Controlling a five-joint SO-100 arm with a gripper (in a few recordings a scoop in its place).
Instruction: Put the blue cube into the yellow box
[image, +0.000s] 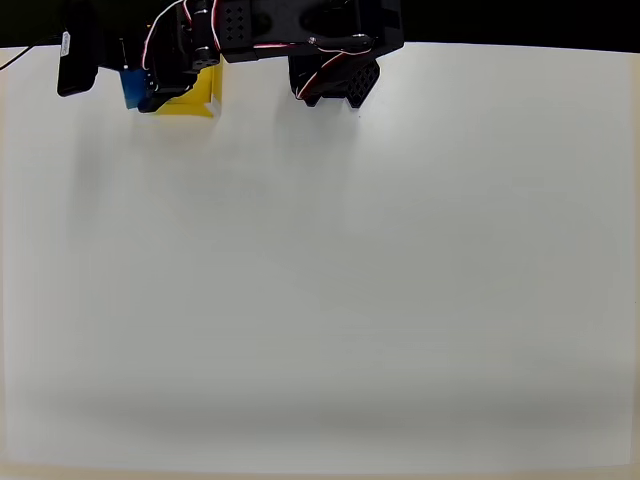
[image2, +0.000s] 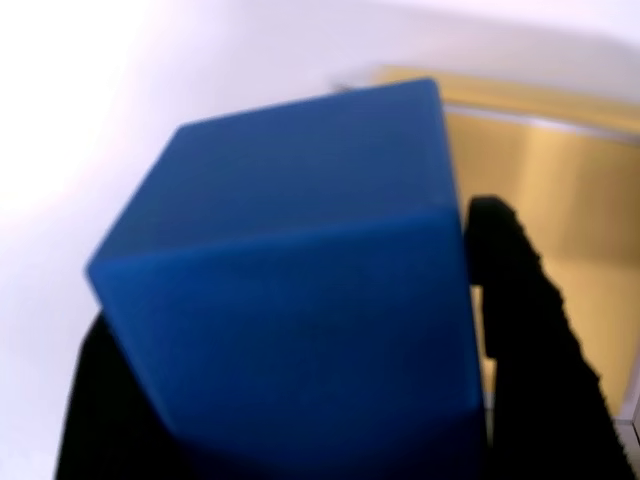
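White tabletop (image: 330, 280), mostly bare. Yellow box (image: 203, 98) at far edge, left of centre. Black end effector (image2: 290, 400) clamped on blue cube (image2: 300, 290), held just beside box's left wall, likely lining up for drop inside.

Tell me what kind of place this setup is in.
Probably a lab or hobby workbench staged for robot practice. A plain white table holds just two props, a yellow box and a blue cube clamped in the gripper, and the black arm has exposed servo wiring.
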